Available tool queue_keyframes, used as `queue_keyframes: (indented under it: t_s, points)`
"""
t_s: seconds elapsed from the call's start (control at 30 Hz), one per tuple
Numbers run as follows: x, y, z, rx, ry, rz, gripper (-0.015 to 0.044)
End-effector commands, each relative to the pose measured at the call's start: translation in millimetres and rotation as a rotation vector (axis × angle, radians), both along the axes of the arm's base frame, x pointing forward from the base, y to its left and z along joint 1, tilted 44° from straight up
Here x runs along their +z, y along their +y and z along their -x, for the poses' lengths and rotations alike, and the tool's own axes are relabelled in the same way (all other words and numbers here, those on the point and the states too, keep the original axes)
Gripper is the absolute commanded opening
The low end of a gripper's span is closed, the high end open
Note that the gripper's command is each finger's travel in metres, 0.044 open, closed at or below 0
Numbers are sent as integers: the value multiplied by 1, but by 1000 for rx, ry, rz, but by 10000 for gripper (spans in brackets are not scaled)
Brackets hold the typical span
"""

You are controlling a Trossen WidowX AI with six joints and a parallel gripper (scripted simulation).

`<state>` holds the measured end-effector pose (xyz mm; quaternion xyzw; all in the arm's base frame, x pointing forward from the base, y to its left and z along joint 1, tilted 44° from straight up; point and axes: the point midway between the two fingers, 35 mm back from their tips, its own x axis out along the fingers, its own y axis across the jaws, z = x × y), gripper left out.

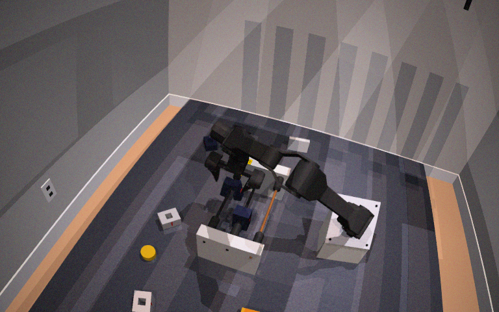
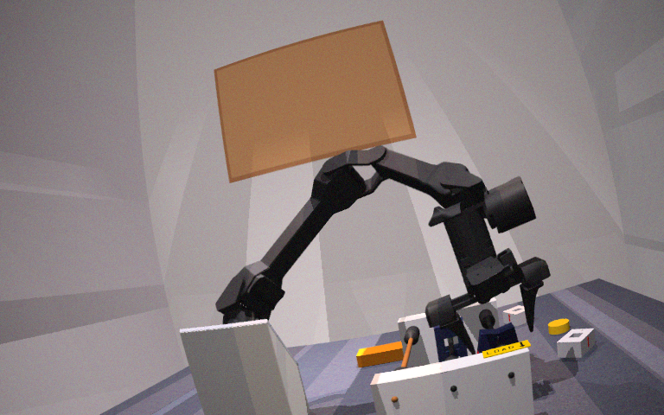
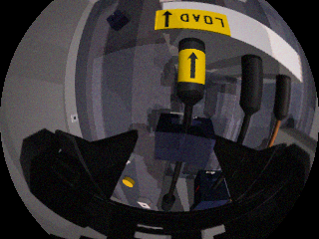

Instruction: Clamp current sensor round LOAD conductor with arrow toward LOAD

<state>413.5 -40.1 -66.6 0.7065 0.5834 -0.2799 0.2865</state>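
Observation:
The dark blue sensor [image 1: 230,187] [image 2: 497,335] [image 3: 184,146] sits around the outer black conductor [image 1: 221,207] [image 3: 177,179]. It looks closed; its latch and arrow cannot be made out. The conductor's yellow sleeve [image 3: 191,65] has an arrow pointing toward the yellow LOAD marker [image 1: 249,162] [image 2: 505,348] [image 3: 192,21] on the white end wall [image 2: 480,386]. My gripper [image 1: 229,186] [image 2: 502,341] [image 3: 175,137] is open, its fingers standing wide on either side of the sensor, with a gap visible on the left in the wrist view.
Another dark blue block [image 1: 242,217] [image 2: 455,345] [image 3: 211,191] is on the middle conductor, close to one finger. An orange conductor [image 1: 268,212] [image 2: 406,352] runs beside it. A loose blue block [image 1: 210,143] [image 3: 117,20], a white holed block [image 1: 162,220] and a yellow disc [image 1: 147,252] lie around.

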Motion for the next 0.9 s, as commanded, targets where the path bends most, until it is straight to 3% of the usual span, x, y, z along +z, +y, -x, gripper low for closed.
queue_keyframes:
  t_s: [0.0,0.43,0.87]
  points:
    - [-4,6,2,0,5,-6,440]
    - [-19,18,-2,-19,-15,-3,440]
    - [-23,22,-7,-153,-158,7,440]
